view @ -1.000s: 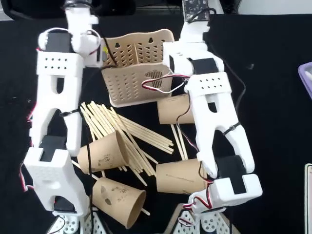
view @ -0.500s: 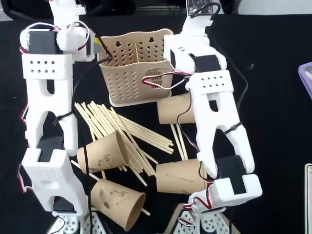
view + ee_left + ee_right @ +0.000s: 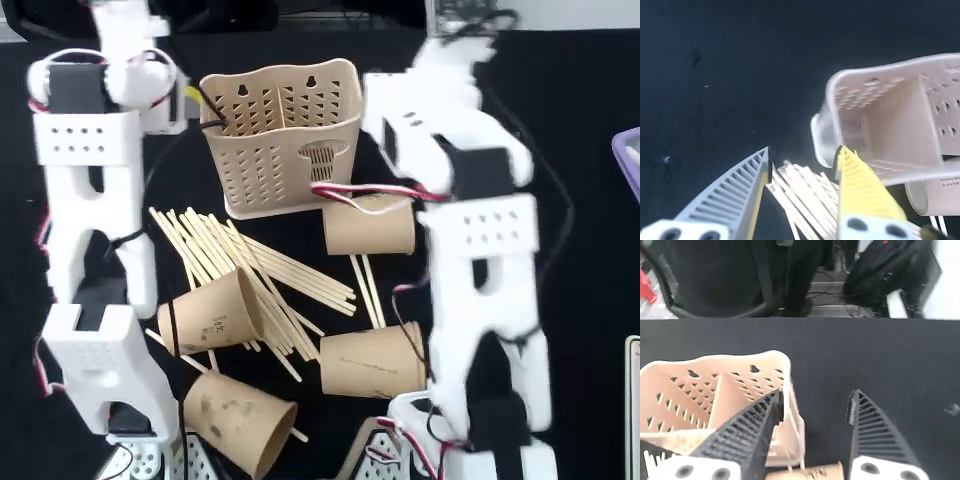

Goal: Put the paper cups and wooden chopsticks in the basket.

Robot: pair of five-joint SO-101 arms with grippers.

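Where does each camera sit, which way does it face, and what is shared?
High view: fixed above the table, looking down on basket, chopsticks, cups and both arms.
Left wrist view: on the left arm, looking past open left gripper at basket and chopsticks.
Right wrist view: on the right arm, looking past open right gripper at basket and room behind.
Shared: all three show the basket.

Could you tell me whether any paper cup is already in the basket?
No, all four paper cups lie on the black table, outside the basket.
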